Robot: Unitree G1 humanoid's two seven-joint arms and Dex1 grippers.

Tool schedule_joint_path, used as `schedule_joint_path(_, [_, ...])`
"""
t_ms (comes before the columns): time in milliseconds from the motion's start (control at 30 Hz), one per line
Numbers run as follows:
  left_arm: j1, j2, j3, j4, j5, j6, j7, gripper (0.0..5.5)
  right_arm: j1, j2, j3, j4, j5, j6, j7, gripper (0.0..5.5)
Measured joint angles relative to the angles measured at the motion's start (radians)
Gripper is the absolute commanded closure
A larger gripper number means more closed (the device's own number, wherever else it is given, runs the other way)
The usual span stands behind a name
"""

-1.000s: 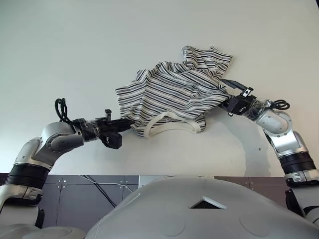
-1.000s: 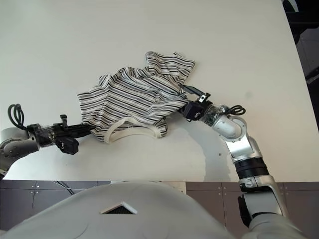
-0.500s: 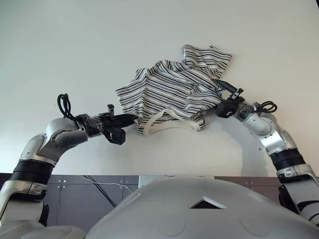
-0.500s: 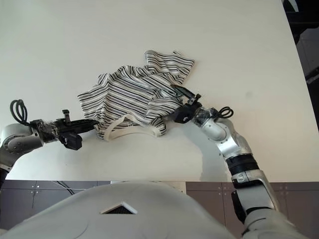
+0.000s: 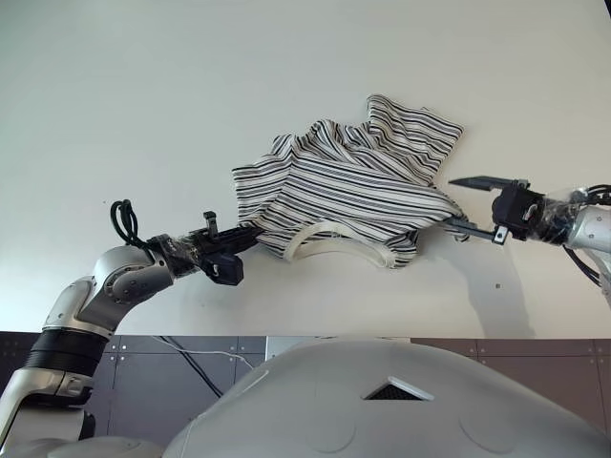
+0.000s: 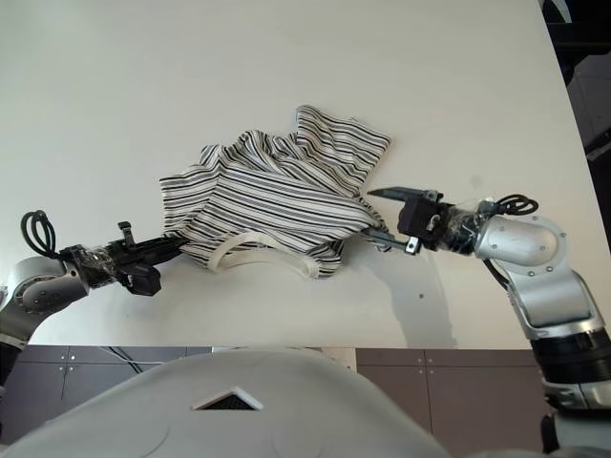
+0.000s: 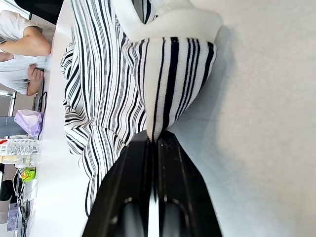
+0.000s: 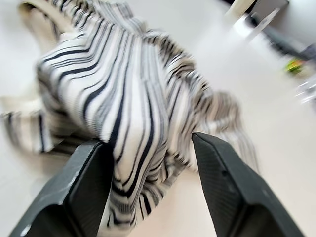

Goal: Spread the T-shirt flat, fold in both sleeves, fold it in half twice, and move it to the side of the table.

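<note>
Nearest the robot, the left gripper (image 5: 250,234) lay low over the white table (image 5: 143,95), its two fingers (image 7: 131,192) closed together on a narrow fold of the striped T-shirt (image 5: 348,186) at the garment's left corner. Beside that pinch, the cream collar (image 5: 334,236) curved along the shirt's near edge and lay on the table. To the right, the right gripper (image 6: 369,212) pointed in at the shirt's right edge with its fingers (image 8: 84,192) spread wide apart and holding nothing. Its lower finger reached the edge where the cloth was raised off the table, and its upper finger stood above the fabric. Between the two grippers the T-shirt sat bunched and rumpled near the middle of the table, with ridges running across its stripes. Farther back, a loose flap of the shirt (image 5: 415,124) rose toward the far right.
</note>
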Motion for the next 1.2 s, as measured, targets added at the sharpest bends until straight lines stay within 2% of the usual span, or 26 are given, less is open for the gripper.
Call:
schedule_joint_path(100, [-0.005, -0.001, 0.000, 0.000, 0.000, 0.002, -0.001, 5.38, 0.027, -0.068, -0.023, 0.026, 0.067, 0.106, 0.134, 2.76])
schedule_joint_path(167, [-0.005, -0.001, 0.000, -0.003, -0.001, 0.005, -0.001, 5.38, -0.003, -0.074, -0.088, 0.035, 0.168, 0.198, 0.184, 2.76])
schedule_joint_path(233, [-0.005, -0.001, -0.001, -0.009, -0.001, 0.006, -0.002, 5.38, -0.071, -0.052, -0.134, 0.025, 0.254, 0.266, 0.186, 2.76])
schedule_joint_path(300, [-0.006, -0.003, -0.005, -0.011, -0.001, 0.008, -0.006, 5.38, -0.167, 0.025, -0.142, 0.019, 0.265, 0.288, 0.134, 2.76])
schedule_joint_path(367, [-0.018, -0.008, -0.012, -0.011, -0.001, 0.010, -0.012, 5.38, -0.274, 0.146, -0.091, 0.068, 0.167, 0.242, 0.043, 2.76])
schedule_joint_path(467, [-0.047, -0.014, -0.028, -0.012, -0.003, 0.013, -0.029, 5.38, -0.339, 0.266, 0.061, 0.247, -0.037, 0.094, 0.024, 2.76])
schedule_joint_path(600, [-0.069, -0.015, -0.039, -0.008, -0.005, 0.010, -0.045, 5.38, -0.432, 0.343, 0.190, 0.590, -0.265, -0.196, -0.007, 2.76])
schedule_joint_path(700, [-0.070, -0.015, -0.044, -0.007, -0.006, 0.006, -0.046, 5.38, -0.635, 0.413, 0.256, 0.873, -0.436, -0.375, -0.170, 2.76])
schedule_joint_path(833, [-0.098, -0.016, -0.060, 0.028, -0.002, -0.002, -0.052, 5.38, -0.917, 0.571, 0.327, 1.294, -0.647, -0.428, -0.506, 2.76])
schedule_joint_path(933, [-0.133, -0.016, -0.067, 0.054, 0.006, -0.016, -0.056, 5.38, -1.021, 0.654, 0.287, 1.421, -0.655, -0.437, -0.658, 2.76])
schedule_joint_path(1067, [-0.140, -0.018, -0.064, 0.058, 0.018, -0.008, -0.038, 5.38, -1.020, 0.636, 0.164, 1.400, -0.538, -0.560, -0.579, 2.76])
schedule_joint_path(1133, [-0.116, -0.024, -0.058, 0.034, 0.018, 0.008, -0.023, 5.38, -0.924, 0.547, 0.111, 1.249, -0.447, -0.646, -0.456, 2.76])
schedule_joint_path(1200, [-0.098, -0.024, -0.048, 0.021, 0.017, 0.016, -0.013, 5.38, -0.769, 0.439, 0.077, 1.033, -0.357, -0.648, -0.356, 2.76])
